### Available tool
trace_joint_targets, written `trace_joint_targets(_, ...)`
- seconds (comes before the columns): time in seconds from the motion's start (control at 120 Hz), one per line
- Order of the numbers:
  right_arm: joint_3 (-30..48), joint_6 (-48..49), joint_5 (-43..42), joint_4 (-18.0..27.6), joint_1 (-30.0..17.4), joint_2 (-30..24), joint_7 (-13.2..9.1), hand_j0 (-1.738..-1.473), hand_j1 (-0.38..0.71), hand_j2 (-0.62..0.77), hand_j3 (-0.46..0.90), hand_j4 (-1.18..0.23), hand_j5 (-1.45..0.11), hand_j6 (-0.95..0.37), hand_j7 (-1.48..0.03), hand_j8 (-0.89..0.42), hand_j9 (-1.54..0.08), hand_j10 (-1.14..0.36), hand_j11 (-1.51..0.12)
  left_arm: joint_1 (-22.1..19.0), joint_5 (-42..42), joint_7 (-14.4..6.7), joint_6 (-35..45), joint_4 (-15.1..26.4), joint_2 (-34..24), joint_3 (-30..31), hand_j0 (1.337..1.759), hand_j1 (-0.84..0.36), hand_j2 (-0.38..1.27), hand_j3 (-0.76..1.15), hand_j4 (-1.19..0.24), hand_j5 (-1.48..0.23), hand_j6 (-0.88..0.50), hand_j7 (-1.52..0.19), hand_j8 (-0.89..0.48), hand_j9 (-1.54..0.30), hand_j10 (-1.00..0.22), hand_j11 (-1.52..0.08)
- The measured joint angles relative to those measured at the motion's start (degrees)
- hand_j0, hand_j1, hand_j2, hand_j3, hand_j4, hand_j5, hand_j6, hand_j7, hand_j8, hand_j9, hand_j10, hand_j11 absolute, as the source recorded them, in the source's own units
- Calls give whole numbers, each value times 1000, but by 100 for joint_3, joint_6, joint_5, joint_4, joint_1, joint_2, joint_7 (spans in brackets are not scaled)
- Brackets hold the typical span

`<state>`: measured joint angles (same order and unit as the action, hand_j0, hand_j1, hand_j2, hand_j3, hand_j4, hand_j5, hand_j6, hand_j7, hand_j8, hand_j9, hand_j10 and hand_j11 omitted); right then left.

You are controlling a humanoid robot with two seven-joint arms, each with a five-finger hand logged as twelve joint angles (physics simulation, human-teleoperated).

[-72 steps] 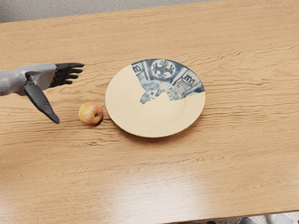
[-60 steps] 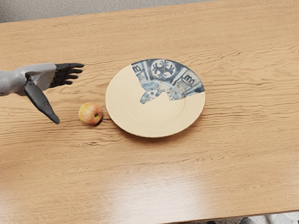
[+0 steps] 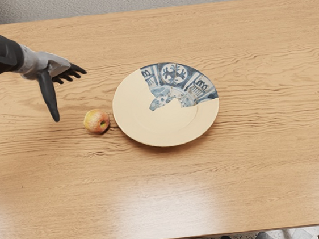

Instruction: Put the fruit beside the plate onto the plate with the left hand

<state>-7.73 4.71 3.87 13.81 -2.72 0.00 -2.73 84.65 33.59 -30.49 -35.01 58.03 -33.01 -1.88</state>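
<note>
Apple [image 3: 96, 121] just beside plate [image 3: 143, 124] rim — left hand [image 3: 50, 71] apart, fingers spread.

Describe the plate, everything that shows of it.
The plate is round and shallow, looks like glazed ceramic, mostly plain cream, with a blue-and-white ornamental patch across its upper right part, ending in a jagged edge. It lies flat on the wooden table, near the middle. Nothing lies on it. The apple sits close beside its left rim, not on it. The left hand hovers up to the left, not touching it.
</note>
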Motion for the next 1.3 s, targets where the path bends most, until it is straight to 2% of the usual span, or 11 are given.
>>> trace_joint_targets(0.108, 0, -3, 0, -1, 0, 0, 0, -1658, -333, -3, 0, -13, -17, -13, -17, -13, -17, -13, -17, 55, 374, -292, 0, 250, 101, -5, 1658, 345, 1, 0, -6, -5, -7, -5, -6, -4, -5, -4)
trace_joint_targets(0.267, 0, -3, 0, -1, -5, 0, 0, -1658, -333, -3, 0, -13, -17, -13, -17, -13, -17, -13, -17, 94, 657, -416, -1, 566, 342, -38, 1658, 347, 1, 0, -4, -3, -5, -3, -5, -3, -4, -2)
trace_joint_targets(0.433, -1, -3, 0, -1, -14, 0, 0, -1658, -333, -3, 0, -13, -17, -13, -17, -13, -17, -13, -17, 24, 1017, -444, 664, 1138, 410, -58, 1658, 348, 1, 0, -4, -2, -5, -2, -4, -2, -3, -2)
trace_joint_targets(0.692, 0, -2, 0, -1, -13, 0, 0, -1658, -333, -3, 0, -13, -17, -13, -17, -13, -17, -13, -17, -325, 1543, -450, 1676, 1623, 297, -39, 1658, 340, 2, 0, -11, -11, -12, -11, -12, -11, -11, -11)
trace_joint_targets(0.867, 0, -3, 0, -1, -10, 0, 0, -1658, -333, -3, 0, -13, -17, -13, -17, -13, -17, -13, -17, -740, 1736, -451, 2166, 1783, 279, -26, 1658, 318, 6, 0, -29, -35, -30, -35, -30, -35, -29, -34)
trace_joint_targets(1.0, 0, -4, 0, -1, -9, 0, 0, -1658, -333, -3, 0, -13, -17, -13, -17, -13, -17, -13, -17, -972, 2294, -451, 2615, 1957, 294, 29, 1658, 296, 10, 0, -48, -59, -49, -59, -49, -59, -48, -59)
trace_joint_targets(1.158, 0, -3, 0, -1, -8, 0, 0, -1658, -333, -3, 0, -13, -17, -13, -17, -13, -17, -13, -17, -969, 2888, -451, 2998, 2033, 357, 380, 1658, 284, 12, 0, -58, -72, -59, -72, -59, -71, -57, -71)
trace_joint_targets(1.3, 0, -1, 0, -1, -6, 0, 0, -1658, -333, -3, 0, -13, -17, -13, -17, -13, -17, -13, -17, -925, 3097, -451, 3058, 2049, 572, 796, 1658, 284, 13, 0, -59, -73, -60, -73, -60, -72, -58, -72)
